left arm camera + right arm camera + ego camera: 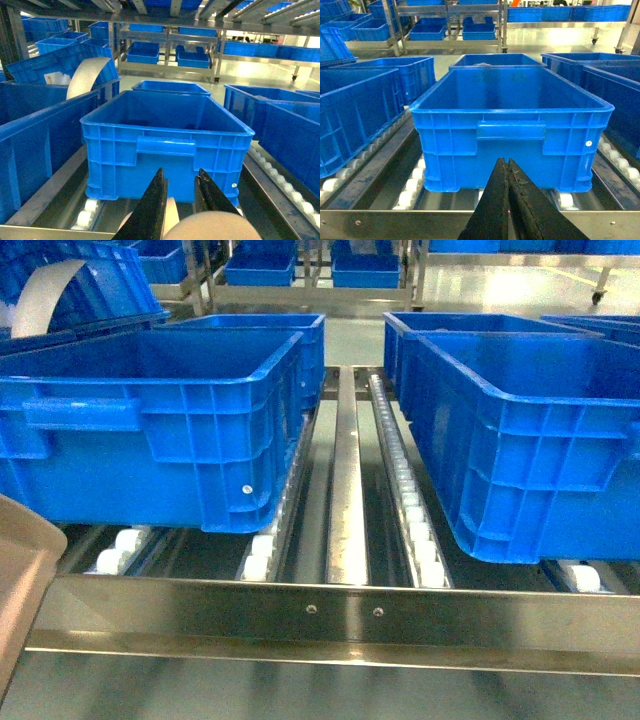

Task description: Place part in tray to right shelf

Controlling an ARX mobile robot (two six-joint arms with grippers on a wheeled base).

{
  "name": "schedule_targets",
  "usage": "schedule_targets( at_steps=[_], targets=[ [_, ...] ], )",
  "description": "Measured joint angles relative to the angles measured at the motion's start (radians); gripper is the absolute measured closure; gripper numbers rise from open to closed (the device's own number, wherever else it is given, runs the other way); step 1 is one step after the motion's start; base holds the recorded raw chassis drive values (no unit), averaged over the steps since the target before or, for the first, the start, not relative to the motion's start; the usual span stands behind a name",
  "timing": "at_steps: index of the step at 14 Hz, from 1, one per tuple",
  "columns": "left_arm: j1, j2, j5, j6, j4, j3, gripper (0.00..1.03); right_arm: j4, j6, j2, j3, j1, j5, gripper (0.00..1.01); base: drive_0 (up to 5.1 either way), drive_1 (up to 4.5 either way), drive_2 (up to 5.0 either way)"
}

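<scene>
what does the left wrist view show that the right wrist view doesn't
Only the left wrist view shows the left gripper, its jaws slightly apart over a beige rounded piece of the part, and a pale curved sheet in a crate at upper left. Only the right wrist view shows the right gripper, jaws together. Both show a blue crate on white rollers straight ahead.

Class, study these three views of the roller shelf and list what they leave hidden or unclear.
- The part: head view's left edge cuts off all but a corner; in the left wrist view only a beige patch shows at the bottom edge.
- Left gripper: whether it clamps the part is hidden below the frame.
- Left crate's floor: hidden by its front wall.
</scene>
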Motion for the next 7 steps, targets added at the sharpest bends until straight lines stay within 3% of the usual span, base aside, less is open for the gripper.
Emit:
schedule_targets(
  at_steps=[7],
  targets=[
    [0.000,-0.148,0.001,0.000,-0.051,-0.068,0.90,-0.068,0.001,-0.156,-0.075,0.000,0.000,0.99,0.0,0.00,0.0]
  ],
)
